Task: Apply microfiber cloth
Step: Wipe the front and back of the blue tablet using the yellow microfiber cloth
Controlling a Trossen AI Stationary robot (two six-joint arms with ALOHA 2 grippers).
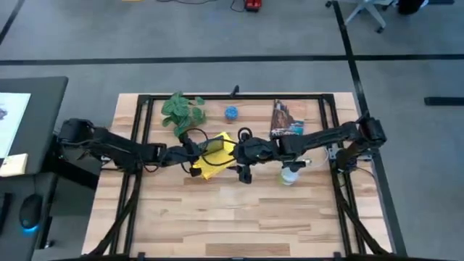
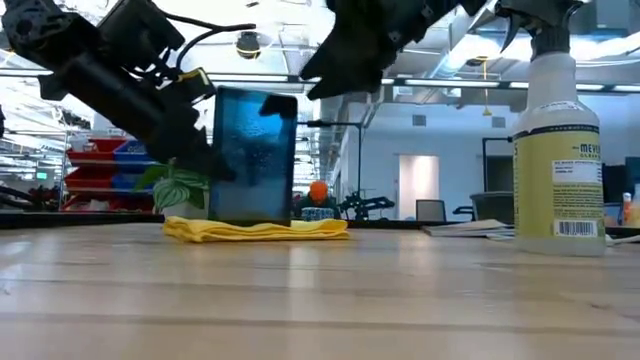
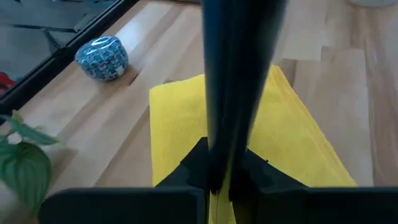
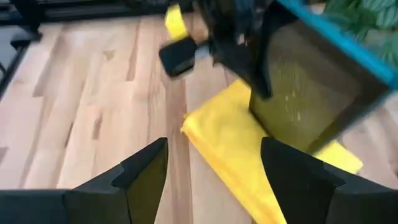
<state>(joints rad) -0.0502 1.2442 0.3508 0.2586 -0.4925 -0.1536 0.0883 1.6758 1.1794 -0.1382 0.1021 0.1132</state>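
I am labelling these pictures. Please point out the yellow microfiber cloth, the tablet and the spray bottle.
Microfiber cloth (image 2: pixel 256 229): low view, the folded edge facing the camera.
Tablet (image 2: pixel 254 155): low view, middle of its upright screen.
Spray bottle (image 2: pixel 556 170): low view, the label on its body.

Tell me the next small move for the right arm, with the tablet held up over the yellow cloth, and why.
Probably lower the open right gripper onto the near edge of the bright yellow soft microfiber cloth and pinch it. The left gripper holds the flat dark-screened tablet upright over the cloth, which lies flat on the wooden table, ungripped.
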